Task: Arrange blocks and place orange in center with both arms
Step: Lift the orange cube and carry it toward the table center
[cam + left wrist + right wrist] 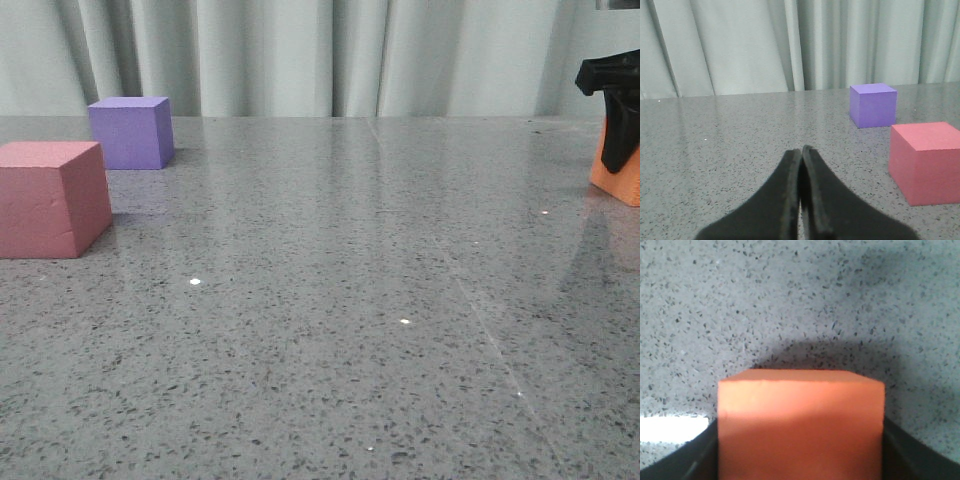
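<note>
The orange cube [624, 181] is at the far right edge of the front view, slightly tilted. My right gripper [616, 150] is shut on it from above. In the right wrist view the orange cube [801, 420] fills the space between the two black fingers [699, 457], with its shadow on the table beyond. I cannot tell if it touches the table. The pink-red cube [50, 200] sits at the left, and the purple cube [130, 132] sits behind it. My left gripper [802, 150] is shut and empty, low over the table. The pink-red cube [930, 160] and the purple cube [873, 105] lie beside and beyond it.
The grey speckled table [330, 300] stretches between the left cubes and the orange cube. A pale curtain [300, 50] hangs along the table's far edge.
</note>
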Robot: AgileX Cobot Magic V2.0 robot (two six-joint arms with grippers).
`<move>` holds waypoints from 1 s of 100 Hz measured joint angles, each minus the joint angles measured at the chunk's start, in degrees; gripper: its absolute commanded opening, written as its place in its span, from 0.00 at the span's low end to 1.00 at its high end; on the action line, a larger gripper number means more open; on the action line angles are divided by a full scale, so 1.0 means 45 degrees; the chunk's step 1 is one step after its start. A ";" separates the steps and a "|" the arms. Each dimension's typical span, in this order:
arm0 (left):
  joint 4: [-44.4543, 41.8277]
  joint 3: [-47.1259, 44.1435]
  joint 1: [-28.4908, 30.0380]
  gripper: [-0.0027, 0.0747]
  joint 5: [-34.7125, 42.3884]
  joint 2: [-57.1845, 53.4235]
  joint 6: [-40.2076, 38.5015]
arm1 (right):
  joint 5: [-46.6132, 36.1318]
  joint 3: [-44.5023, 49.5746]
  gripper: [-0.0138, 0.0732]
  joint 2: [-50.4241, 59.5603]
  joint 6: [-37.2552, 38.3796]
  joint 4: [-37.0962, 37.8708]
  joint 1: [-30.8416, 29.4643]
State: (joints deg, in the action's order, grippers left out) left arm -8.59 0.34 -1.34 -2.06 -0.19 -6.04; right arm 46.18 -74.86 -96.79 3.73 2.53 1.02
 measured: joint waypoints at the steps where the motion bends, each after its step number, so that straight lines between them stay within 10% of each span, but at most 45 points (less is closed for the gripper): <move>1: 0.0000 0.0000 0.0000 0.01 0.0000 0.0000 0.0000 | 0.0000 0.0000 0.40 0.0000 0.0000 0.0000 0.0000; 44: 0.0000 0.0000 0.0000 0.01 0.0000 0.0000 0.0000 | 0.1217 -0.1444 0.33 0.0243 -0.0027 -0.1623 0.0414; 100: 0.0000 0.0000 0.0000 0.01 0.0000 0.0000 0.0000 | 0.1719 -0.4883 0.33 -0.1400 0.4872 -0.0135 0.6191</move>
State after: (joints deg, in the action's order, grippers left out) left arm -8.59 0.34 -1.34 -2.06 -0.19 -6.04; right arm 53.91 -96.84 -103.09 25.65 1.92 28.88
